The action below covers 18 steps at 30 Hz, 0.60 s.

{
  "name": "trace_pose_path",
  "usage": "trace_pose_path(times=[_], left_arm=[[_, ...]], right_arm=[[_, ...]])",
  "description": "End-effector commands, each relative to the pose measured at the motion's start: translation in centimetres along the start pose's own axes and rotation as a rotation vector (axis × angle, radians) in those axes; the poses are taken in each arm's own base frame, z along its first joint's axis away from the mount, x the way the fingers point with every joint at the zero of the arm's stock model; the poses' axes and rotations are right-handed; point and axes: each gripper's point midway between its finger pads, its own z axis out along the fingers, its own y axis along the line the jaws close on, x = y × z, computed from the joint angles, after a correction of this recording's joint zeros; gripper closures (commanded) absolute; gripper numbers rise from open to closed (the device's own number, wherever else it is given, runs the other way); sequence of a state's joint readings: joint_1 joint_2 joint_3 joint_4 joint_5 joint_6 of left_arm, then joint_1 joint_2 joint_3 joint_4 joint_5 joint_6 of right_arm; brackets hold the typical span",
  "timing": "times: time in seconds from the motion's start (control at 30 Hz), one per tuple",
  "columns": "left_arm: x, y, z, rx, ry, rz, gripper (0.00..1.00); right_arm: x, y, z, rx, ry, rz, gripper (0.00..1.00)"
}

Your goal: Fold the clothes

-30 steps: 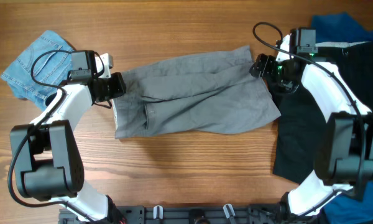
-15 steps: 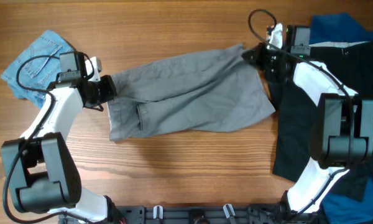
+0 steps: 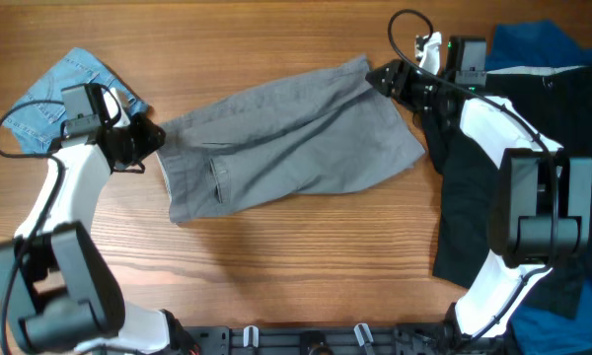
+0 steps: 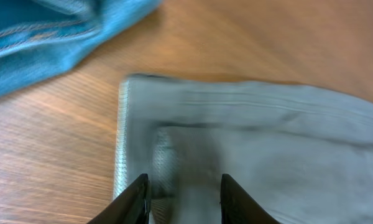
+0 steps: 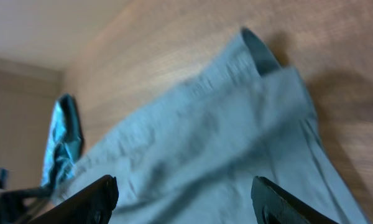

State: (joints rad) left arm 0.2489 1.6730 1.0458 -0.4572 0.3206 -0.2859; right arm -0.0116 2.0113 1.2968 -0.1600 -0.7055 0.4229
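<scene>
The grey shorts (image 3: 286,138) lie spread across the middle of the table, tilted up toward the right. My left gripper (image 3: 150,138) is part open at their left edge; the left wrist view shows a fold of grey cloth (image 4: 236,137) between its fingers (image 4: 183,199). My right gripper (image 3: 380,77) is at the shorts' upper right corner. Its fingers (image 5: 180,202) are wide apart over the grey cloth (image 5: 199,137), so it is open. Light-blue denim shorts (image 3: 54,99) lie at the far left and also show in the left wrist view (image 4: 43,37).
A black garment (image 3: 488,207) covers the right side of the table under my right arm. A dark-blue piece (image 3: 538,41) lies at the back right. Bare wood shows in front of the grey shorts.
My left gripper has pulled the shorts' left edge further left. My right gripper has moved left and up along with the upper right corner. The whole garment has shifted left and tilted.
</scene>
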Motion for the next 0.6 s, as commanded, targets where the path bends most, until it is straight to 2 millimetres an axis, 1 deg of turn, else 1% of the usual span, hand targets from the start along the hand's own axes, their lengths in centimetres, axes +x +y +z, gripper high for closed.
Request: trace_pose_path(times=[0.0,0.03,0.07,0.1,0.13,0.17,0.23,0.27,0.3,0.33,0.4,0.47,0.5,0.53,0.57], left_arm=[[-0.3,-5.8,-3.9,0.16,-0.056,0.197,0.72],[0.4,-6.5,-4.0,0.164,-0.041,0.231,0.79],[1.3,-7.1,-3.8,0.169,-0.017,0.255,0.85],[2.4,-7.7,-3.5,0.174,0.014,0.298,0.9],[3.5,-8.4,-3.1,0.18,0.044,0.352,0.94],[4.5,-9.1,-2.6,0.189,0.072,0.404,0.96],[6.3,-10.5,-1.3,0.201,0.115,0.48,0.96],[7.2,-11.1,-0.6,0.21,0.135,0.517,0.96],[8.0,-11.5,0.2,0.212,0.155,0.543,0.96],[9.0,-12.1,1.6,0.22,0.181,0.569,0.96],[10.4,-12.9,4.0,0.232,0.214,0.601,0.96],[11.4,-13.2,6.2,0.239,0.233,0.621,0.96],[11.7,-13.1,7.0,0.238,0.239,0.617,0.96],[11.7,-12.7,7.8,0.226,0.24,0.617,0.96],[11.0,-11.3,8.8,0.139,0.219,0.574,0.96]], right_arm=[[0.9,-1.1,-0.1,0.032,0.037,-0.061,0.3],[1.5,-1.3,-0.2,0.041,0.062,-0.036,0.43],[2.2,-1.6,-0.2,0.051,0.087,-0.008,0.76],[2.9,-1.9,-0.3,0.066,0.112,0.031,0.96],[4.4,-2.7,-0.5,0.119,0.159,0.116,0.96],[5.6,-3.3,-0.7,0.159,0.196,0.158,0.96],[8.7,-5.3,-1.4,0.313,0.284,0.22,0.96],[10.1,-6.4,-1.7,0.395,0.31,0.224,0.96],[11.2,-7.3,-1.9,0.464,0.328,0.229,0.96],[12.2,-8.3,-2.2,0.538,0.334,0.26,0.96],[13.2,-9.1,-2.5,0.587,0.338,0.289,0.96],[13.3,-9.3,-2.5,0.591,0.342,0.279,0.96],[13.3,-9.3,-2.6,0.595,0.341,0.278,0.96],[13.3,-9.4,-2.6,0.598,0.34,0.277,0.96],[13.2,-9.6,-2.7,0.611,0.336,0.274,0.96]])
